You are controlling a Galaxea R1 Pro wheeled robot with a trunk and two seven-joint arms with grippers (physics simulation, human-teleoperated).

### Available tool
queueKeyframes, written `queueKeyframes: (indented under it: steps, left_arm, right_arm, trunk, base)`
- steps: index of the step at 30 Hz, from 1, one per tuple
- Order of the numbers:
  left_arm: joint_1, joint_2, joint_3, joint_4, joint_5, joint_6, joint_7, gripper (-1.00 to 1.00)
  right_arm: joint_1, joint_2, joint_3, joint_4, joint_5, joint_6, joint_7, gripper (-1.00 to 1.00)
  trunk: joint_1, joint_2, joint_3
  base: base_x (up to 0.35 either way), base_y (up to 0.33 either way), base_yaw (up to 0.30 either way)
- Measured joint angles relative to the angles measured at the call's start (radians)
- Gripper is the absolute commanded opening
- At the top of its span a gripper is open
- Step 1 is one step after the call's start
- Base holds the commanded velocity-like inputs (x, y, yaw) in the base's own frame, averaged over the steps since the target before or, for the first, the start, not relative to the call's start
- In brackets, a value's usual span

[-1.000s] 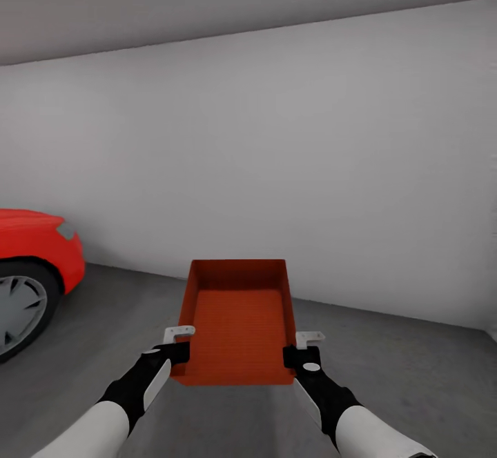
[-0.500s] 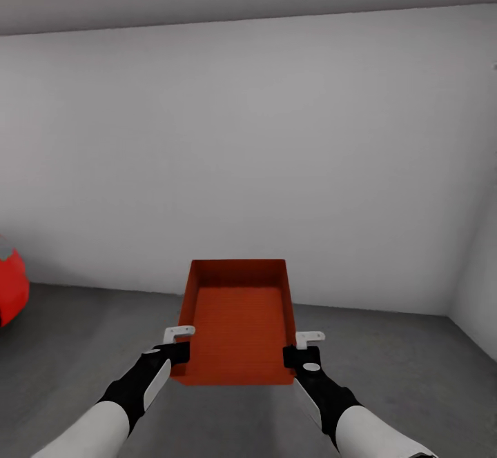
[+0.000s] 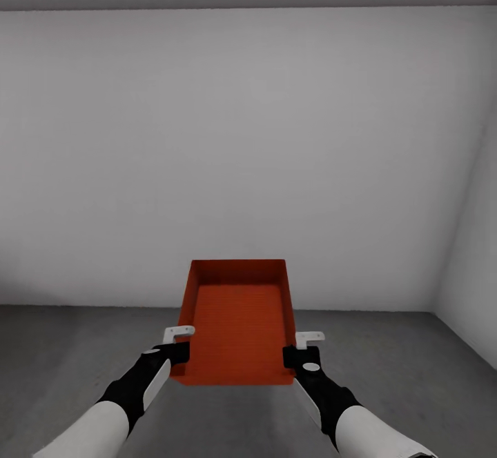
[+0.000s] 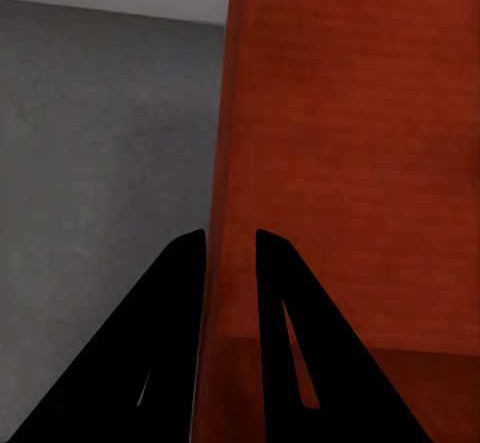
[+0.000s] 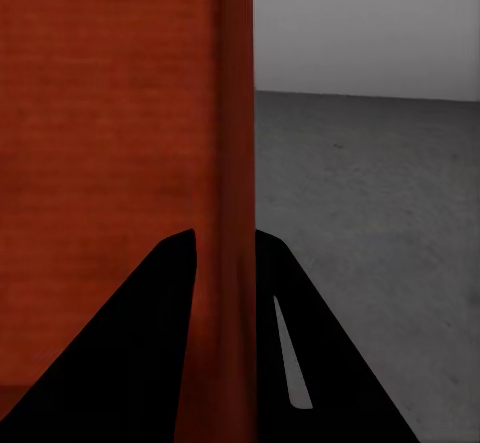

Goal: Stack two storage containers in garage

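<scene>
Red-orange storage container (image 3: pixel 239 320) held aloft above the dark grey concrete floor (image 3: pixel 69 347) of the garage, facing a plain pale grey wall (image 3: pixel 241 154). Left end effector (image 3: pixel 181 352) clamped on the container's left wall, one finger (image 4: pixel 170 333) outside, the other inside. Right end effector (image 3: pixel 297 356) likewise clenched on the right wall, finger (image 5: pixel 290 343) outside. Container empty, tilted slightly forward.
</scene>
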Motion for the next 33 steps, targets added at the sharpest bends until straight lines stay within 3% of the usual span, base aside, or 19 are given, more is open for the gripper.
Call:
queueKeyframes:
  steps: [12,33]
  left_arm:
    - [0.0,0.0,-0.001,-0.001,0.0,0.0,0.0,-1.0]
    - [0.0,0.0,0.0,-0.002,-0.002,0.009,0.002,-1.0]
  right_arm:
    - [0.0,0.0,0.0,0.0,0.0,-0.001,0.0,-1.0]
    - [0.0,0.0,-0.002,0.002,-0.002,0.004,0.002,-1.0]
  trunk:
    - [0.0,0.0,0.0]
    - [0.001,0.0,-0.019]
  base:
    - [0.3,0.18,-0.001]
    - [0.016,0.01,-0.034]
